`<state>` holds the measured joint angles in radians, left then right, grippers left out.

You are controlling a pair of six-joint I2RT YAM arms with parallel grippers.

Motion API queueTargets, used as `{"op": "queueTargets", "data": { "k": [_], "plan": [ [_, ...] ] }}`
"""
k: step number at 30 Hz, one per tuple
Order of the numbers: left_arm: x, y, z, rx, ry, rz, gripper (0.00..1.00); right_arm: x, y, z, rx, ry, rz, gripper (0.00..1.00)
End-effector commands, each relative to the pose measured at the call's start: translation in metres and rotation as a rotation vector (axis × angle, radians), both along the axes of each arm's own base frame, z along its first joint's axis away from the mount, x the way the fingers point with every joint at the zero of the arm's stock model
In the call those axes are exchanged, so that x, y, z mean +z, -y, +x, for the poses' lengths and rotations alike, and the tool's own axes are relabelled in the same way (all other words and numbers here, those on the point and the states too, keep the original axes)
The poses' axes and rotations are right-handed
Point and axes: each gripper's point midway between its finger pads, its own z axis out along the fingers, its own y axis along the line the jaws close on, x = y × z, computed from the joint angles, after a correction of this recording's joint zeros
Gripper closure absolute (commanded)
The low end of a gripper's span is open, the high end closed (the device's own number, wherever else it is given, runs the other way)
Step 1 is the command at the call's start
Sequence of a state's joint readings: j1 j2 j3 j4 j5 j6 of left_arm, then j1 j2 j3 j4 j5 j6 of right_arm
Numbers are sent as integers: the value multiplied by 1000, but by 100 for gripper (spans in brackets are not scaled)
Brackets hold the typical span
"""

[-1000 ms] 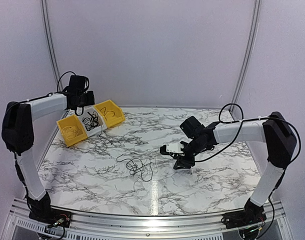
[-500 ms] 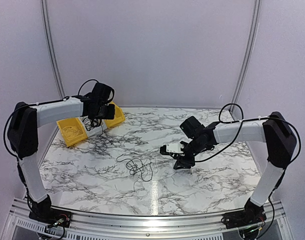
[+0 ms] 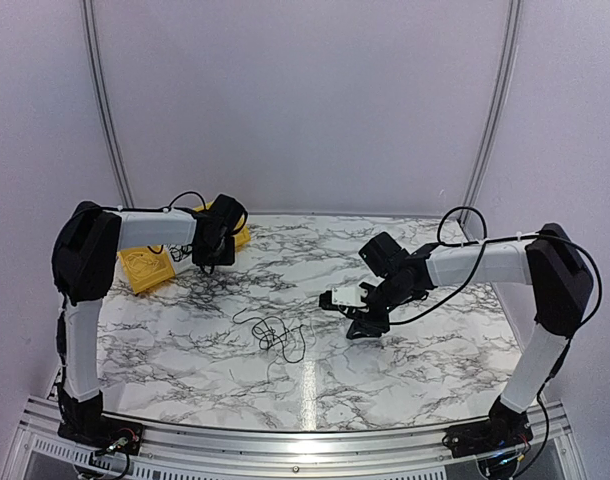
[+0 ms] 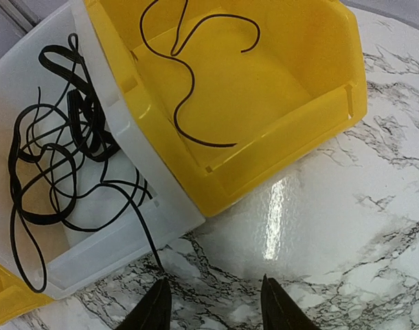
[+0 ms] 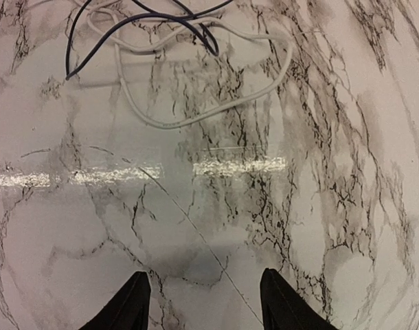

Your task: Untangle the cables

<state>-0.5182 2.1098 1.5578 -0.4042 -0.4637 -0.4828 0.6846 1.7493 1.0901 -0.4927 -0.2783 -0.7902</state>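
A loose tangle of thin black cables lies on the marble table, left of centre. My right gripper hovers low to its right, open and empty. In the right wrist view the tangle's dark cords and a pale cord lie ahead of the fingers, apart from them. My left gripper is by the bins at the back left, open and empty. More black cables fill a white bin. One black cable lies in a yellow bin.
Another yellow bin stands left of the left gripper; its corner shows in the left wrist view. One cord hangs over the white bin's front wall to the table near the left finger. Enclosure walls stand behind the table.
My left arm has swung right and down, from above the bins to the table just in front of them. The right arm and the tangle have not moved.
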Motion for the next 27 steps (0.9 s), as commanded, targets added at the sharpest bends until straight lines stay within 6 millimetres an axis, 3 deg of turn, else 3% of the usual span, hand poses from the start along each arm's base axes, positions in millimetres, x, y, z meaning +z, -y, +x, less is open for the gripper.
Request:
{"op": "queueTargets", "data": {
  "k": [1, 17, 27],
  "plan": [
    [0, -13, 10, 63, 18, 71, 54, 21, -9, 3, 20, 41, 27, 45],
    [-19, -35, 14, 123, -11, 111, 64, 21, -8, 4, 20, 43, 25, 45],
    [-13, -41, 19, 117, 1, 129, 91, 20, -9, 3, 23, 43, 24, 45]
  ]
}}
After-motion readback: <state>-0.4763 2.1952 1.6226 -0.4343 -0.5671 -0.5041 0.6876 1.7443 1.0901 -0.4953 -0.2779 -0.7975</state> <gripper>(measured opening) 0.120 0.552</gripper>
